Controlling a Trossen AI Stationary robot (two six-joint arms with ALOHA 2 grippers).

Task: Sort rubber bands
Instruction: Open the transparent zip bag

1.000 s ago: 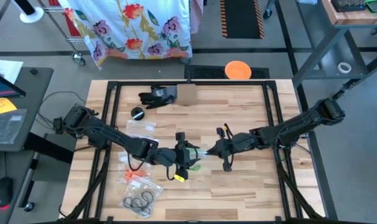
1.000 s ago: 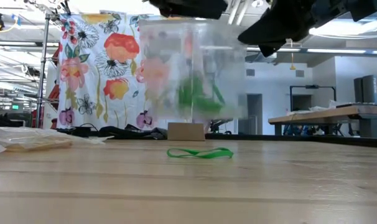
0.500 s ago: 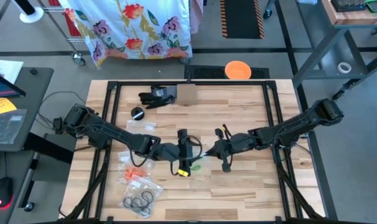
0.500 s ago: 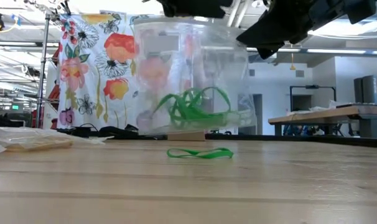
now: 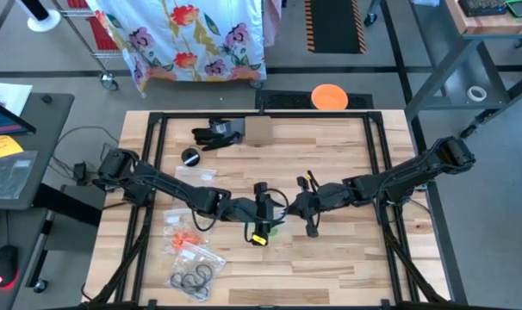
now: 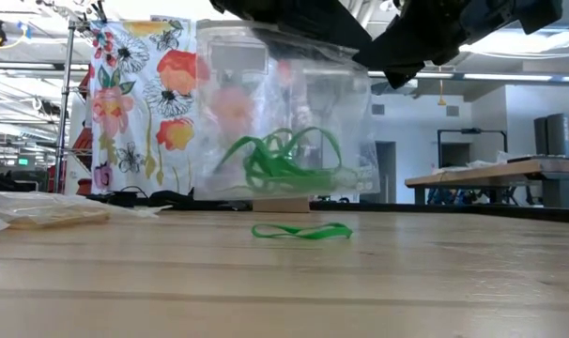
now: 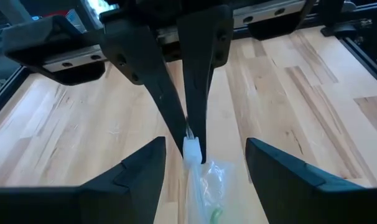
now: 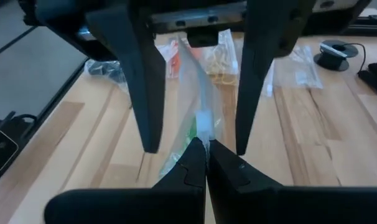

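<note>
**Clear bag of green bands held mid-table**

Right gripper (image 5: 288, 209) pinched closed on the top edge of a clear bag (image 6: 284, 122), lifted off the table (image 5: 347, 258). Green rubber bands (image 6: 283, 161) sit inside it. Left gripper (image 5: 263, 207) is spread wide, its fingers (image 8: 139, 87) either side of the bag, not clamping. One loose green band (image 6: 301, 231) lies on the wood below. Other bags sit near the left front: orange bands (image 5: 188, 243), black bands (image 5: 194, 277). Cardboard box (image 5: 258, 130), black glove (image 5: 216, 133) at the far edge.
</note>
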